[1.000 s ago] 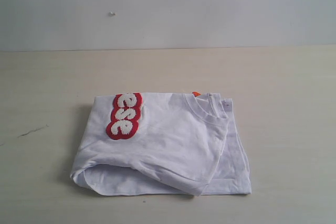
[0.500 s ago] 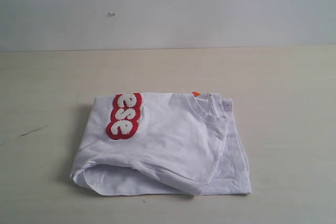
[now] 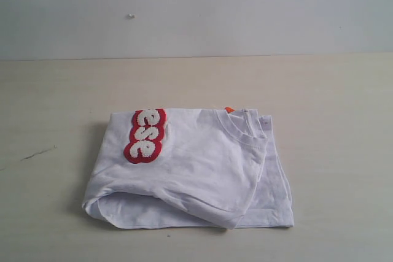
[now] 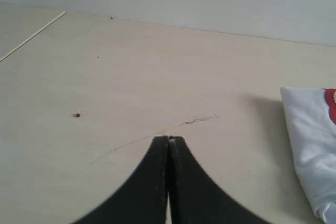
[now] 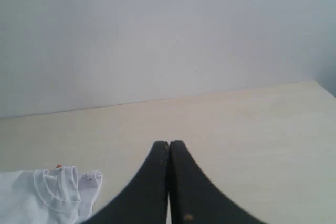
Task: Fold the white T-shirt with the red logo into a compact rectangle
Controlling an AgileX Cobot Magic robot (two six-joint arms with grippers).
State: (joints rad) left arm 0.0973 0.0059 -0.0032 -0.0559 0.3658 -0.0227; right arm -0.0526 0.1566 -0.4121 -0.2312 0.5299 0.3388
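Note:
The white T-shirt (image 3: 196, 170) lies folded into a rough rectangle in the middle of the table, its ribbed collar on the right side. Part of the red logo (image 3: 146, 135) with white letters shows on its upper left. Neither arm appears in the exterior view. In the left wrist view my left gripper (image 4: 168, 139) is shut and empty above bare table, with an edge of the T-shirt (image 4: 307, 140) off to one side. In the right wrist view my right gripper (image 5: 169, 143) is shut and empty, with the shirt's collar (image 5: 52, 187) off to one side.
The pale wooden table (image 3: 331, 102) runs back to a plain light wall (image 3: 196, 10). A thin dark crack (image 4: 198, 120) and a small dark speck (image 4: 77, 114) mark the tabletop near the left gripper.

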